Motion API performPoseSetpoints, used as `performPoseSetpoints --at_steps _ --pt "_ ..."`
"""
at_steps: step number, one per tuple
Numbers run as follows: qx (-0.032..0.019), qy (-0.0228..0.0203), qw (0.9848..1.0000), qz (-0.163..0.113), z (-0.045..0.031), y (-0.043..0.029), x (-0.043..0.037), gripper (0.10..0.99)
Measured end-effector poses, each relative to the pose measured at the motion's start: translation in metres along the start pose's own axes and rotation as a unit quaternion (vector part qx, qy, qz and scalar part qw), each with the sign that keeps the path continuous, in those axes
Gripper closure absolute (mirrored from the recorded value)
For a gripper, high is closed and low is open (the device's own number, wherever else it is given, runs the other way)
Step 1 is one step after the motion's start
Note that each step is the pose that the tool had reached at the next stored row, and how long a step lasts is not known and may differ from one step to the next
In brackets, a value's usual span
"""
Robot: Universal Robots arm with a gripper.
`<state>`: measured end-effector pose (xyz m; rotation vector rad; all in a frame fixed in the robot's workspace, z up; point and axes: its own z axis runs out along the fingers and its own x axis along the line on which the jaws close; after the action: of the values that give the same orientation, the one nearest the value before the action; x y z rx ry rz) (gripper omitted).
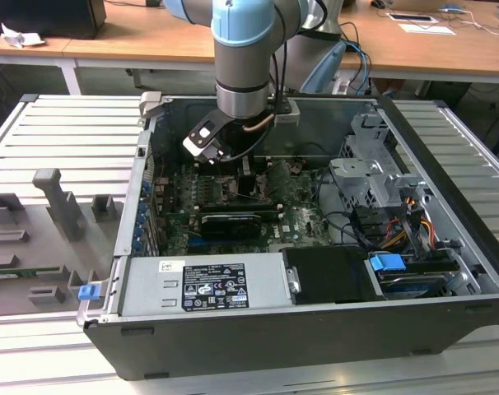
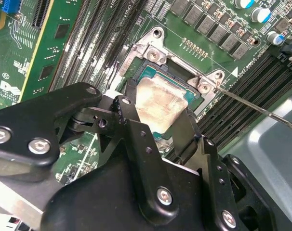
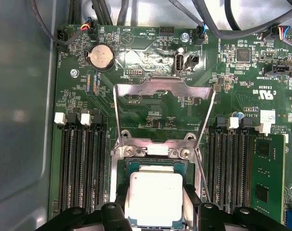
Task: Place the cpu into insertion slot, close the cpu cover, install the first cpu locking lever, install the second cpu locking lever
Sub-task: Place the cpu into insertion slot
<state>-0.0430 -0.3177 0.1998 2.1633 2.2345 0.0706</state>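
Silver-beige metal is gleaming between the black fingers point(image 3: 121, 204): the cpu point(image 3: 155, 199) is sitting right over the insertion slot point(image 3: 136, 152), and the gripper point(image 3: 155, 192) is pinching it by two opposite edges, the fingers pressing against the chip's sides in both wrist views. Whether the chip is resting fully down on the pins, I cannot tell. The cpu cover point(image 3: 151, 86) is standing swung open, hinged at the side of the socket away from the gripper, with green board showing through its cut-out centre. A thin locking lever point(image 2: 252, 107) is sticking out free from the socket's corner, crossing above the black memory slots point(image 2: 261, 72). In the exterior view the arm point(image 1: 243, 74) is reaching straight down into the open computer case point(image 1: 315, 329). Its wrist is hanging at about twelve o'clock from the silver power supply point(image 1: 200, 284), with the drive cage point(image 1: 369, 169) at three o'clock of the wrist and a grey fixture tray point(image 1: 52, 222) lying at nine o'clock of the case.
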Motion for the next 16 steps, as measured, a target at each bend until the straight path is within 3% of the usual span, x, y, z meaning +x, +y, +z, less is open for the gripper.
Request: performPoseSetpoints --at_steps 2,3,8,11,15,16 --pt "-0.0001 0.0 1.0 0.0 0.0001 0.0 0.0 0.545" --pt "-0.0001 0.0 1.0 0.0 0.0001 0.0 0.0 0.482" --pt "0.0005 0.0001 1.0 0.0 -0.005 0.0003 0.0001 0.482" --pt "0.0052 0.0003 1.0 0.0 -0.0087 0.0014 0.0001 0.482" --pt "0.0119 0.0006 0.9999 0.0 -0.0109 0.0029 0.0 0.745" --pt "0.0119 0.0007 0.9999 0.0 -0.0111 0.0029 0.0 0.745"
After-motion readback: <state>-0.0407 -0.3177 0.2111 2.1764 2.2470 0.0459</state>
